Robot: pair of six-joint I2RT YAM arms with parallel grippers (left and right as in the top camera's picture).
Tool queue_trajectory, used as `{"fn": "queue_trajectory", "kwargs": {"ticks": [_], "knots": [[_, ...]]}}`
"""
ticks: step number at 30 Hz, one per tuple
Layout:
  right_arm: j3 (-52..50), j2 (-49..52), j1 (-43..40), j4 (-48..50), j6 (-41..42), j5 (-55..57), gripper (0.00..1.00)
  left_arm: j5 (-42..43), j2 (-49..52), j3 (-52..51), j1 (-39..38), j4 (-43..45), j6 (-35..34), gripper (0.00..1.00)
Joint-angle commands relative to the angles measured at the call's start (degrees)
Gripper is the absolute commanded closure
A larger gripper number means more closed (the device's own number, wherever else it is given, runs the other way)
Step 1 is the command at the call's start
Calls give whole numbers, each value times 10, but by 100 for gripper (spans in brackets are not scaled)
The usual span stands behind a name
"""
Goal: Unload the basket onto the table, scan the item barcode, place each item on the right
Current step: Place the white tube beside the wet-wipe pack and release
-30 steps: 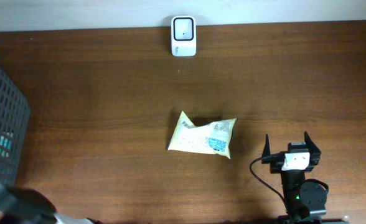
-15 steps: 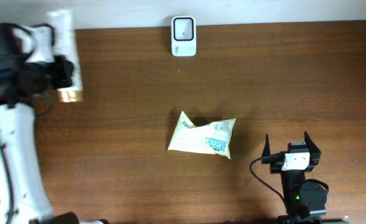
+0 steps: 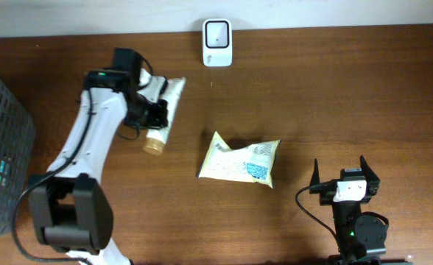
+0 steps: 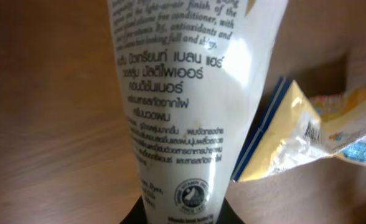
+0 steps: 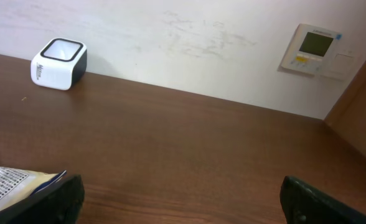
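While my left jaws, upper left of centre, clench the tube, I judge the scan not yet done: it is well short of the scanner, top centre. The packet waits mid-frame; my right jaws, lower right, stand released.

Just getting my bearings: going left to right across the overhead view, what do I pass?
Dark basket → white tube, held by the left pincer → yellow snack packet → open right pincer.

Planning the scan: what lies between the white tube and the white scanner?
Overhead: only bare brown wooden table between white plastic tube and white boxy scanner.
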Motion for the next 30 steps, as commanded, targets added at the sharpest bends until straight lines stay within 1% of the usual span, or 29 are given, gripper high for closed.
{"fn": "queue_trajectory", "kwargs": {"ticks": [1,2,5,7,9,10,11,12,13,14,15,18,19,21,24,26,28,29,30], "knots": [[-4,-3,-5,-2,2,9,1,7,25,-45,-39,21,-47,100],[-4,-3,-5,-2,2,9,1,7,31,-64,-53,40,-60,100],[-4,-3,-5,-2,2,9,1,7,37,-87,-88,64,-61,99],[-4,-3,-5,-2,2,9,1,6,40,-91,-107,68,-61,95],[-4,-3,-5,-2,2,9,1,1,42,-91,-118,75,-61,87],[-4,-3,-5,-2,2,9,1,-2,42,-91,-120,77,-61,80],[-4,-3,-5,-2,2,9,1,-7,42,-91,-120,80,-61,64],[-4,-3,-5,-2,2,9,1,-8,42,-91,-121,82,-61,54],[-4,-3,-5,-2,2,9,1,-8,42,-91,-121,82,-61,36],[-4,-3,-5,-2,2,9,1,-8,42,-91,-121,82,-61,21],[-4,-3,-5,-2,2,9,1,-8,42,-91,-121,82,-61,19],[-4,-3,-5,-2,2,9,1,-9,42,-82,-120,79,-52,18],[-4,-3,-5,-2,2,9,1,-11,40,-60,-116,66,-40,14],[-4,-3,-5,-2,2,9,1,-45,26,4,-94,25,-40,12],[-4,-3,-5,-2,2,9,1,-98,-12,123,-33,-30,-40,10],[-4,-3,-5,-2,2,9,1,-137,-42,205,29,-62,-45,7],[-4,-3,-5,-2,2,9,1,-144,-83,273,135,-71,-64,5],[-4,-3,-5,-2,2,9,1,-144,-94,282,169,-68,-72,5],[-4,-3,-5,-2,2,9,1,-144,-111,285,222,-60,-81,5]]}}
